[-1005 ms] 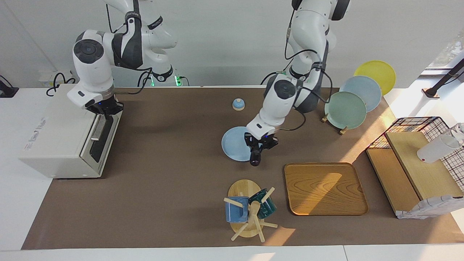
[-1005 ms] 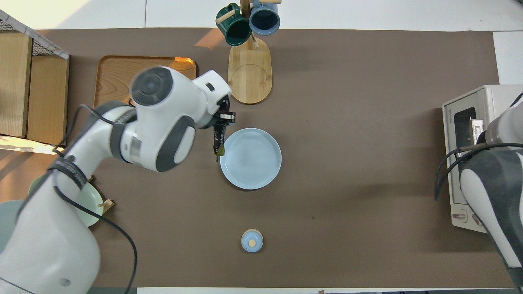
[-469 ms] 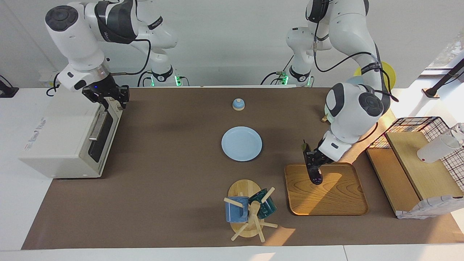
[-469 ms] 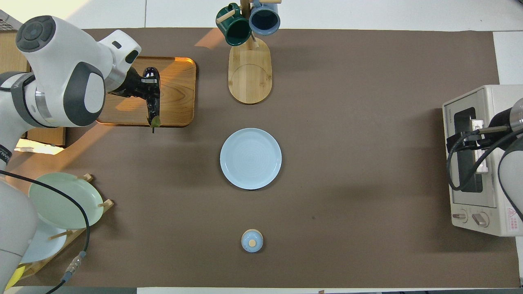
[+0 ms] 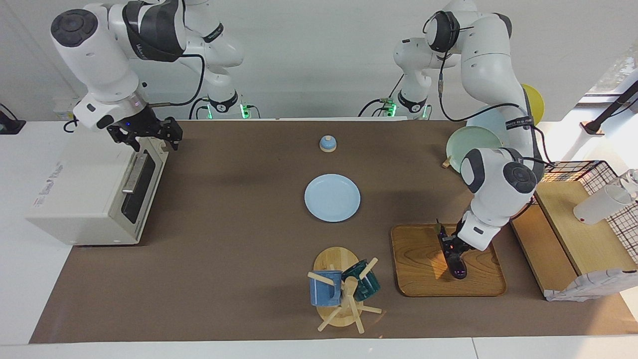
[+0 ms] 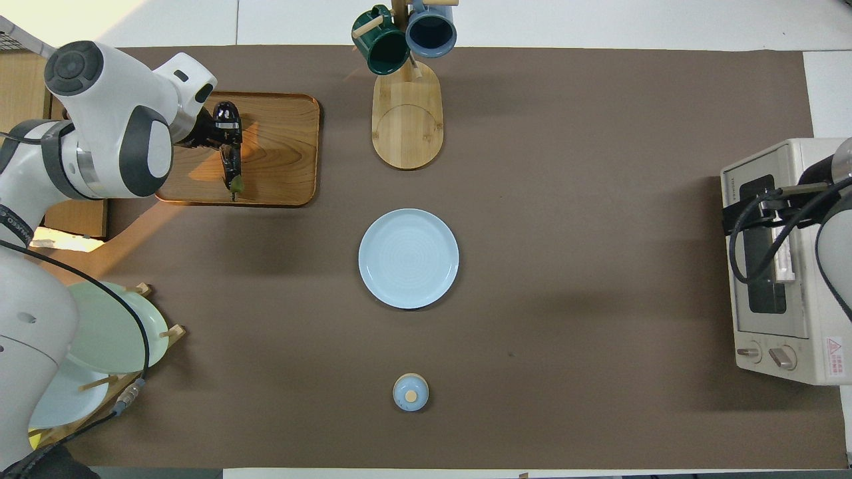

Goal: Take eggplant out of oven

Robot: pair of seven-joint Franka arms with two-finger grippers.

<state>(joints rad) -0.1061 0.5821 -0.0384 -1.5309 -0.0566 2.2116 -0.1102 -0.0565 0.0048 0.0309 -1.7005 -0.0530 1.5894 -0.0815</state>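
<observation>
The eggplant (image 5: 451, 253), one only, sits clamped in the left gripper (image 5: 452, 248) low over the wooden tray (image 5: 423, 279), in the half toward the basket; whether it touches the wood I cannot tell. The single oven (image 5: 75, 199) stands at the right arm's end, door shut, with the right gripper (image 5: 148, 133) above its top front edge, jaws apart. One blue plate (image 5: 332, 198) lies mid-table with bare mat all round. Two mugs (image 5: 326, 288) hang on one rack; three plates (image 5: 471, 142) stand in a stand
</observation>
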